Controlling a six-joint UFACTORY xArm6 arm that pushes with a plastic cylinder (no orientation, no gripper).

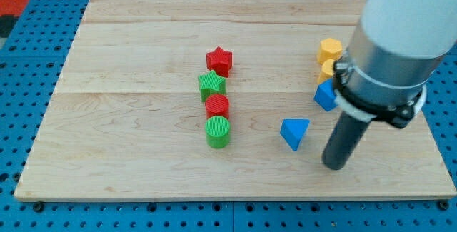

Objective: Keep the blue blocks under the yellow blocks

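Down at the view's lower right, my tip rests on the wooden board, just right of the blue triangle; no claw exists. Blue cube touches the lower yellow block, beneath the yellow hexagon.

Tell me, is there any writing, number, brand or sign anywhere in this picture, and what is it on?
None: no readable text shows anywhere in the camera view.
The wooden board is bare wood grain.
The blocks carry no marks: red star, green star, red cylinder, green cylinder, blue triangle, blue cube, two yellow blocks.
The arm's white housing and dark rod, down to my tip, show no label.
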